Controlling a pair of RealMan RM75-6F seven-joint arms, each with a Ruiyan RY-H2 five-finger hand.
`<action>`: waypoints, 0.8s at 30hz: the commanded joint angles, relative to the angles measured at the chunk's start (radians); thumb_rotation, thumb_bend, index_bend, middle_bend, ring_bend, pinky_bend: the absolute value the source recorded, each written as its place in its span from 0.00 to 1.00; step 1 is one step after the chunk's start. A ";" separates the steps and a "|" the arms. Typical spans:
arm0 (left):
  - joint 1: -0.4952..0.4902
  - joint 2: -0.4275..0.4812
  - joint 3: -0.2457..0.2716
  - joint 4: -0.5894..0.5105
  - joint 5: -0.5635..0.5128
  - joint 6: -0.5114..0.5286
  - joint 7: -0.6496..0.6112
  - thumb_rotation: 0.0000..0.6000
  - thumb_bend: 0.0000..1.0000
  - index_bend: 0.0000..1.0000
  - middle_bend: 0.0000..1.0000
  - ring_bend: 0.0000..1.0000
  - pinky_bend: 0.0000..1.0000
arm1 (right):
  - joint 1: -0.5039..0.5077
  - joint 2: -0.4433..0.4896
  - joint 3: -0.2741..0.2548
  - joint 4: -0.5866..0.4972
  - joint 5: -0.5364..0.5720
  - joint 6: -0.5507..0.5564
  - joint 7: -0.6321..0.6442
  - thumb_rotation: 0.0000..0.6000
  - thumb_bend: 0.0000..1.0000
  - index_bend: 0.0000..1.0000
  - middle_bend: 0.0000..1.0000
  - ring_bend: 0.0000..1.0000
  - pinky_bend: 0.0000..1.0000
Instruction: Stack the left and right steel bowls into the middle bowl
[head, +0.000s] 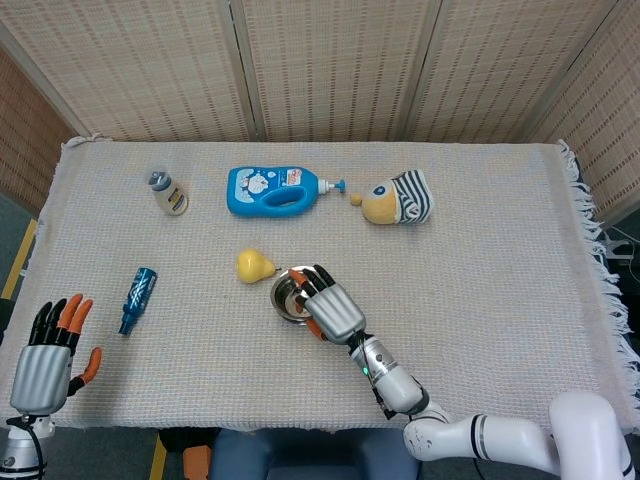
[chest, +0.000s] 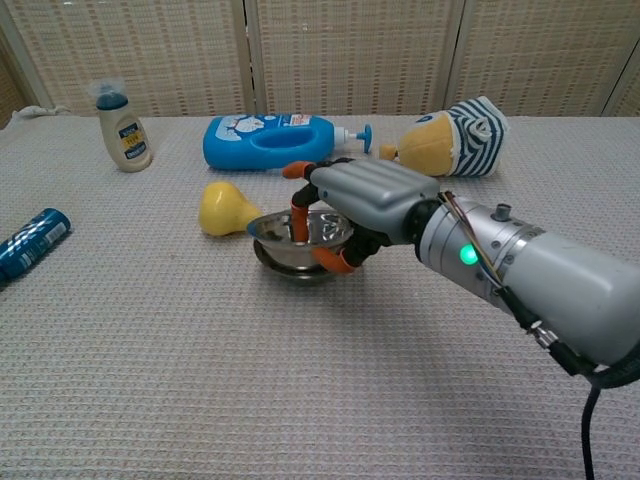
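My right hand (head: 331, 309) (chest: 362, 203) grips a steel bowl (chest: 268, 228) by its rim, fingers inside and thumb outside. This bowl sits in or just above the middle steel bowl (chest: 287, 267) at the table's centre, tilted a little. In the head view the held bowl (head: 286, 297) covers the middle one. My left hand (head: 45, 362) hovers at the table's near left corner, fingers spread, holding nothing. It does not show in the chest view.
A yellow pear (head: 254, 265) lies just left of the bowls. A blue can (head: 136, 298) lies near the left edge. A blue pump bottle (head: 275, 190), a small white bottle (head: 168, 193) and a striped plush toy (head: 398, 199) lie along the back.
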 joint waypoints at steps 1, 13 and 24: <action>0.003 0.005 -0.001 -0.003 0.004 -0.001 -0.004 1.00 0.43 0.00 0.00 0.00 0.04 | 0.010 0.008 -0.011 -0.021 0.021 0.016 -0.028 1.00 0.29 0.00 0.00 0.00 0.00; 0.015 0.075 0.013 -0.080 0.013 -0.030 -0.016 1.00 0.43 0.00 0.00 0.00 0.04 | -0.187 0.315 -0.174 -0.309 -0.121 0.276 -0.037 1.00 0.16 0.00 0.00 0.00 0.00; 0.014 0.149 0.028 -0.179 -0.018 -0.117 0.075 1.00 0.43 0.00 0.00 0.00 0.05 | -0.629 0.526 -0.421 -0.112 -0.341 0.773 0.311 1.00 0.16 0.00 0.00 0.00 0.00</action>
